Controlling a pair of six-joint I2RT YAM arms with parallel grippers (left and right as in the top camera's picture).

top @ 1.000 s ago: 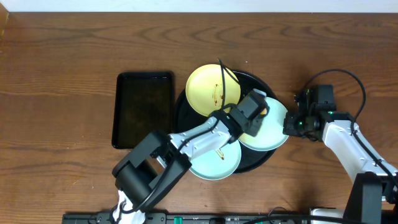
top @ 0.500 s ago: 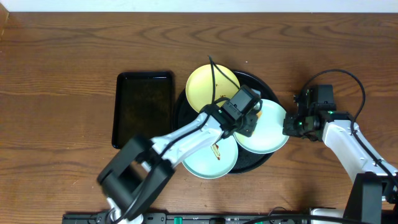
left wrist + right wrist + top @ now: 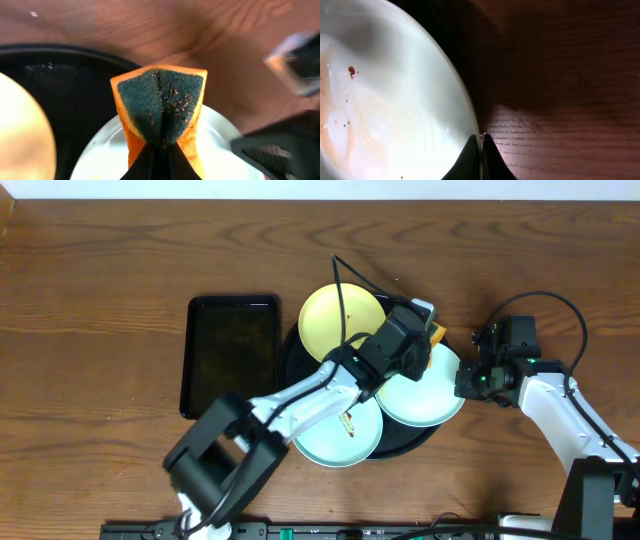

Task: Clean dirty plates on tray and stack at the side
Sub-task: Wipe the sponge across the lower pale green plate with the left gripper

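Observation:
The round black tray [image 3: 289, 362] holds three plates. The pale yellow plate [image 3: 335, 320] lies at the far side. One mint plate [image 3: 330, 440] with a brown smear lies at the near side. The other mint plate [image 3: 428, 392] lies at the right. My left gripper [image 3: 418, 332] is shut on an orange sponge [image 3: 434, 332], held over the far edge of the right mint plate. In the left wrist view the sponge's dark green scrub face [image 3: 160, 100] faces the camera. My right gripper [image 3: 466, 383] is shut on the right mint plate's rim [image 3: 470, 115]; faint smears show inside that plate.
A smaller rectangular black tray [image 3: 232, 355] lies left of the round tray. Bare wooden table [image 3: 100, 300] surrounds both. The left arm reaches across the near mint plate. A black cable loops over the yellow plate.
My left gripper has moved with the sponge from over the right mint plate to the far right, over the right mint plate's far edge. The right arm has not moved.

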